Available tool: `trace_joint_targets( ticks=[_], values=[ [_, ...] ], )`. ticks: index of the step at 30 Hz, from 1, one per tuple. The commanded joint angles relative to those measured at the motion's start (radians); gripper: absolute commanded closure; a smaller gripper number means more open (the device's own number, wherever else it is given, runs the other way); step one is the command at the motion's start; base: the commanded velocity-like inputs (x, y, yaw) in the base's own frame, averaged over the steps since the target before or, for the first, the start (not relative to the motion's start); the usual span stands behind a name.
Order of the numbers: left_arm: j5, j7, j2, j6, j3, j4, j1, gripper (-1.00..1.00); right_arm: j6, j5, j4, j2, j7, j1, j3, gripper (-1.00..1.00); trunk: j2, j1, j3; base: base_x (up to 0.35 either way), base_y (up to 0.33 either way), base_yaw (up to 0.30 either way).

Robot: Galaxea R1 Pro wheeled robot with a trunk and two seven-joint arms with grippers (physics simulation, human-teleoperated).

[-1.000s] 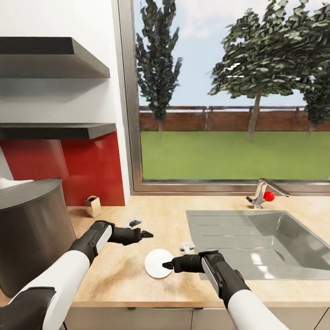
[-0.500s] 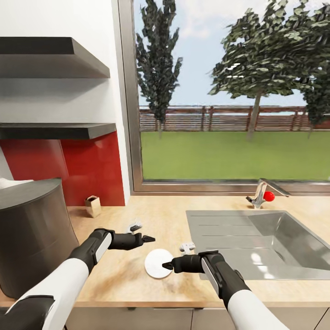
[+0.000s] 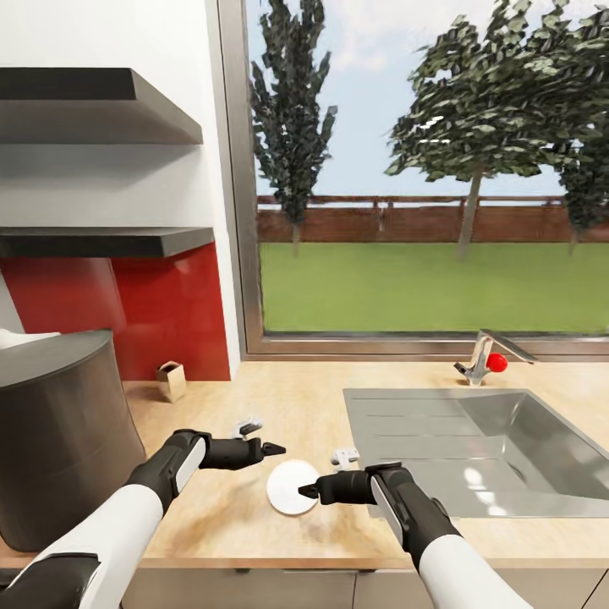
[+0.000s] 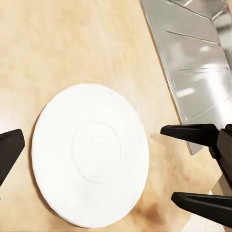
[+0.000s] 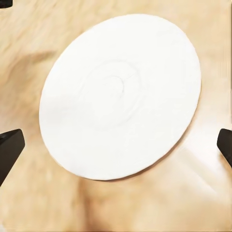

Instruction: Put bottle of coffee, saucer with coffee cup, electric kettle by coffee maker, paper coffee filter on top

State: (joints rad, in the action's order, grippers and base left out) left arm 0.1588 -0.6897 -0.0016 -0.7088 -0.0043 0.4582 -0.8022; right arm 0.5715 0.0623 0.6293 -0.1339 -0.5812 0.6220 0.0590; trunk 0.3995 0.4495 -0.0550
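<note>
The white saucer [image 3: 290,485] lies flat on the beige countertop [image 3: 279,397], just left of the sink. My right gripper [image 3: 305,490] hovers over its near right edge, open, with its fingertips [image 5: 9,149] spread wider than the saucer [image 5: 121,94]. My left gripper [image 3: 276,448] hangs open a little behind and left of the saucer [image 4: 89,159], holding nothing. The dark grey coffee maker [image 3: 59,431] stands at the far left of the counter. The thin black kitchen shelf [image 3: 101,241] is on the wall above it.
The inset steel sink [image 3: 474,440] with a tap and red knob [image 3: 496,362] fills the counter's right side. A small tan box [image 3: 172,380] stands by the red backsplash. Two small grey parts of my grippers show near the saucer. A thicker shelf [image 3: 93,106] hangs higher.
My left gripper has come lower and a little nearer to the saucer. The right arm and the saucer have stayed where they were.
</note>
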Motion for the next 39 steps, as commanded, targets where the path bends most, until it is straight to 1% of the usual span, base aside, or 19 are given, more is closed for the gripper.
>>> trace_joint_targets(
  ticks=[1, 5, 13, 18, 25, 34, 39],
  values=[
    [0.009, 0.002, 0.000, -0.008, 0.000, 0.000, 0.000, -1.00, 0.004, 0.007, 0.001, 0.000, -0.005, 0.000, -0.001, -1.00, 0.001, 0.001, 0.000, 0.110, 0.000, 0.000],
    [0.013, 0.002, 0.000, -0.009, 0.000, 0.000, 0.000, -1.00, 0.004, 0.007, 0.001, -0.001, -0.005, 0.000, -0.001, -1.00, 0.001, 0.001, 0.000, 0.182, 0.000, 0.000],
    [0.017, 0.005, -0.001, -0.009, 0.001, -0.003, 0.001, -1.00, 0.004, 0.006, -0.022, -0.001, -0.005, 0.000, -0.001, -1.00, 0.001, 0.001, 0.000, 0.022, 0.000, 0.000],
    [0.020, 0.006, -0.001, -0.010, 0.004, -0.044, 0.001, -1.00, 0.004, 0.007, -0.031, -0.001, -0.005, 0.000, -0.001, -1.00, 0.001, 0.001, 0.000, 0.000, 0.000, 0.000],
    [0.022, 0.006, -0.003, -0.011, 0.006, -0.051, 0.001, -1.00, 0.003, 0.006, -0.041, -0.001, -0.005, 0.000, -0.001, -1.00, 0.001, 0.001, 0.000, 0.000, 0.000, 0.000],
    [0.023, 0.006, -0.009, -0.011, 0.006, -0.085, 0.001, -1.00, 0.002, 0.005, -0.042, -0.002, -0.005, 0.000, -0.001, -1.00, 0.001, 0.001, 0.000, 0.000, 0.000, 0.000],
    [0.023, 0.006, -0.019, -0.012, 0.007, -0.095, 0.001, -1.00, 0.002, 0.004, -0.042, -0.004, -0.005, 0.000, 0.000, -1.00, 0.001, 0.001, 0.000, 0.000, 0.000, 0.000]
  ],
)
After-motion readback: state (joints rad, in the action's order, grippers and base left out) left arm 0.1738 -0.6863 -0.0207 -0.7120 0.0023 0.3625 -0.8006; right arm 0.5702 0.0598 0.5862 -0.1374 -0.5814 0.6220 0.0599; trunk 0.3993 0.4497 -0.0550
